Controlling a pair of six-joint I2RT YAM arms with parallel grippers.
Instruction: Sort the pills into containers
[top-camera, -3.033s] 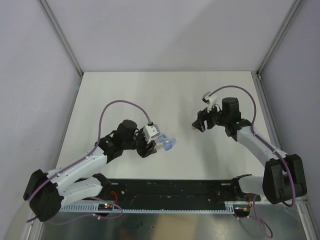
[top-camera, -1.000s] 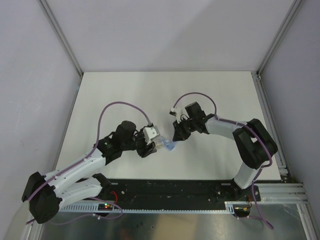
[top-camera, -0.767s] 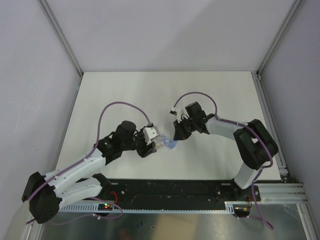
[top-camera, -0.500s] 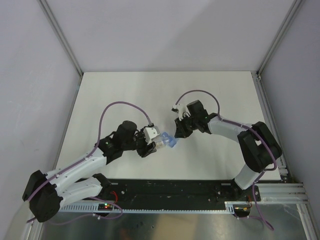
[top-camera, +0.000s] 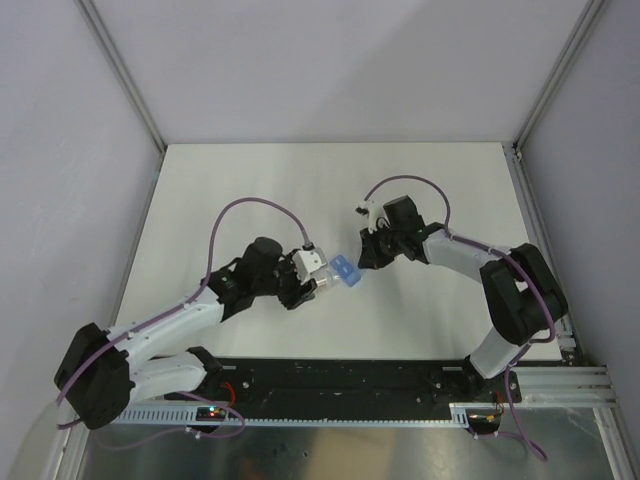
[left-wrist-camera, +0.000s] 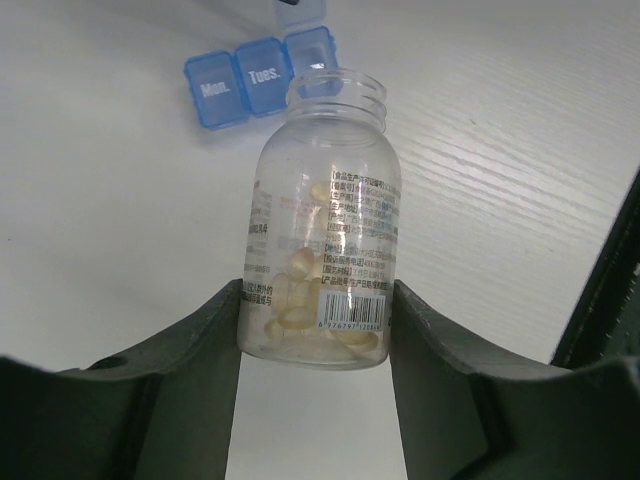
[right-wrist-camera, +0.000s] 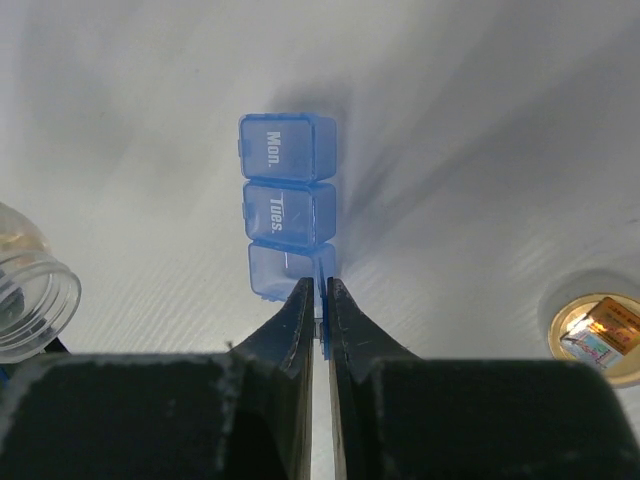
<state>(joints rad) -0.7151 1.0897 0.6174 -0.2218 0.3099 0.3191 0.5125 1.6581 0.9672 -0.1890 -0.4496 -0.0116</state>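
Pinching the flipped-up end lid (right-wrist-camera: 325, 268) of the blue pill box (right-wrist-camera: 285, 190) with the right gripper (right-wrist-camera: 320, 292), jaws squeezed almost flat together. Clamping a clear open bottle (left-wrist-camera: 325, 200) in the left gripper (left-wrist-camera: 315, 300), mouth pointed at the pill box and close to it, pale yellow pills (left-wrist-camera: 300, 320) heaped inside. Plus a gold cap (right-wrist-camera: 598, 338) off to the pill box's side.

Lab test cell: grey panelled walls (top-camera: 330, 60), white table (top-camera: 300, 180).
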